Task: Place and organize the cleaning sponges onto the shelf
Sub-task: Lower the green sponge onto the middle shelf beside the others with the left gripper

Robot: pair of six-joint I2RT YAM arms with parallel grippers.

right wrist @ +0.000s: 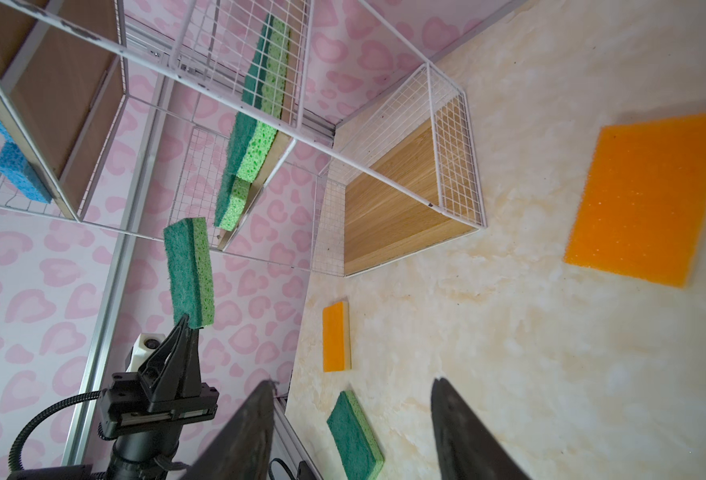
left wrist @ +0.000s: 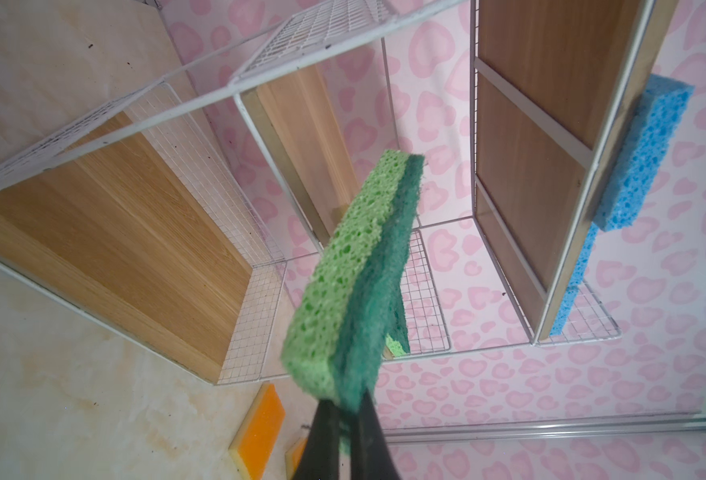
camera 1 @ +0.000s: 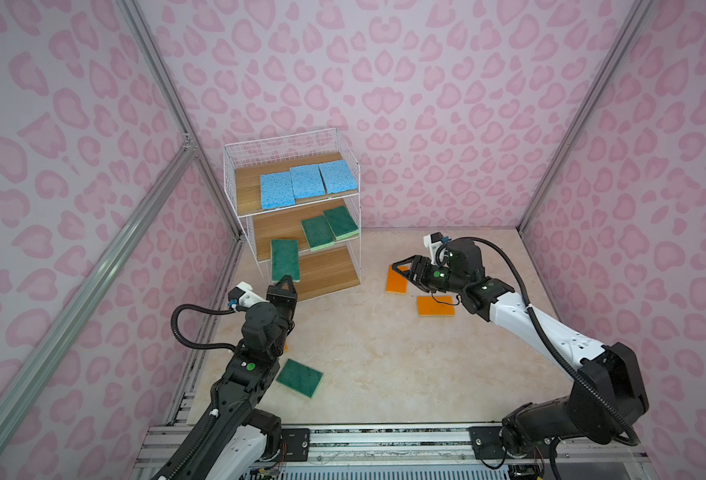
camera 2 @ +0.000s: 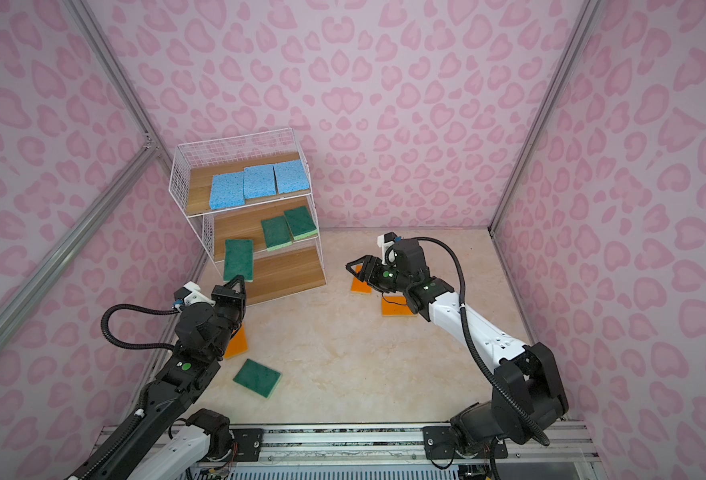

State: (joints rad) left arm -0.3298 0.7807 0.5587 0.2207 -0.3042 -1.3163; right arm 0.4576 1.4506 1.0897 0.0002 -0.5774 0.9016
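Green sponge (camera 1: 285,259), clamped by its end in the left hand (camera 1: 287,283) in front of the middle board (camera 1: 276,228) of the shelf (camera 1: 230,183), may sag, snag the edge and drop, while the right hand (camera 1: 399,271) gapes empty over an orange sponge (camera 1: 397,286)

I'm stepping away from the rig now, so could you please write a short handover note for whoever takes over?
Left gripper: shut on a green sponge, held in the air at the front of the shelf.
Right gripper: open, empty, above an orange sponge on the table.
Done: three blue sponges on the top board; two green sponges on the middle board.
Left: place the held one, then the loose green sponge and the orange ones on the table; three orange sponges are visible. The bottom board holds none.
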